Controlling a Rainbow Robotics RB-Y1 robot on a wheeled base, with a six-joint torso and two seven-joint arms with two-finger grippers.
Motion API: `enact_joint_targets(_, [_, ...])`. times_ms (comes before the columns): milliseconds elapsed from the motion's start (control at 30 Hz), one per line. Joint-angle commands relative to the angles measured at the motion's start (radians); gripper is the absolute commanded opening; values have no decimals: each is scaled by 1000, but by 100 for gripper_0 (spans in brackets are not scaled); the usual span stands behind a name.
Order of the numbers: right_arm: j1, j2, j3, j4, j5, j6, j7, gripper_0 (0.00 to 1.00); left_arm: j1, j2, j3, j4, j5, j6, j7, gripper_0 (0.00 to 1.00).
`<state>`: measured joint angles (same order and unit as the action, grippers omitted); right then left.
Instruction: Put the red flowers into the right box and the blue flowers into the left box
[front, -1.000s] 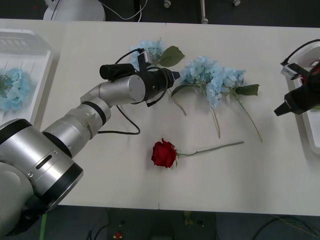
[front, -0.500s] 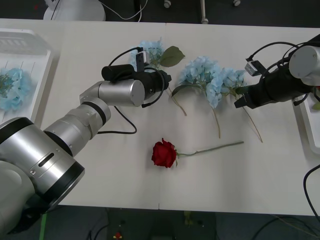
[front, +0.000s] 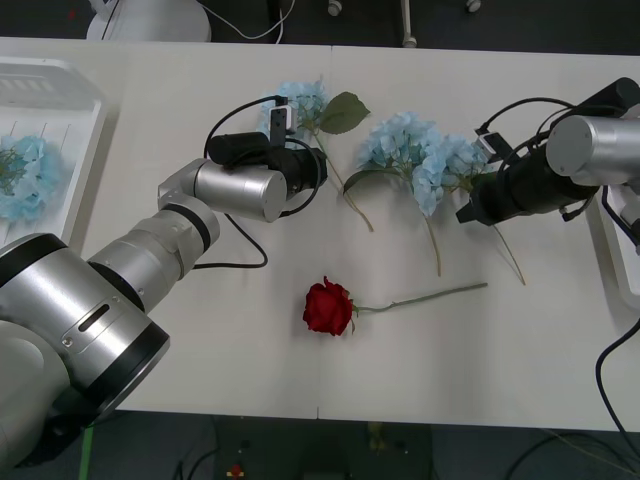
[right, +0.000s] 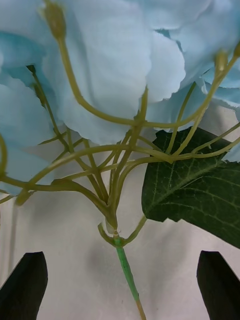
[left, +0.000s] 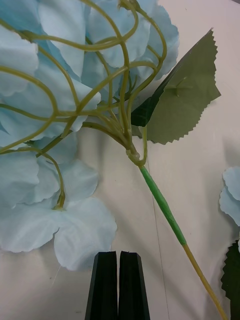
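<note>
Pale off-white flat counter (front: 200, 400) is carrying loose artificial flowers: 3 sky-blue clustered blooms on thin green stems (front: 425, 160) lying along far side, w/ one deep-red rose on long green stem (front: 330, 307) lying nearer, approx. mid-counter. White plastic tray w/ ribbed base (front: 80, 140) is sitting at left edge.

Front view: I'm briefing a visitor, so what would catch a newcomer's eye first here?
Probably the lone red rose lying near the middle of the white table. Behind it lie loose blue flowers, with both arms reaching in: the left gripper, shut, by the leftmost bloom, and the right gripper, open, over a stem. Another blue flower already lies in the left box.
</note>
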<state>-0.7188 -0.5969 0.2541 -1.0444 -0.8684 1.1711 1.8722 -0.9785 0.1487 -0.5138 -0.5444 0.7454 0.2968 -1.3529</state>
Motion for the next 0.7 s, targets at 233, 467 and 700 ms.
enact_joint_targets(233, [-48,23,47,12,23,-57,15,42,-39,3,8,-15,-6,-79,43,6])
enact_joint_targets(467, [-48,23,47,11,31,-62,18,0,-9,23,18,-69,-1,-79,38,100])
enact_joint_targets(700, [-53,12,45,12,19,-67,21,0,162,111,18,-341,-20,-79,31,100])
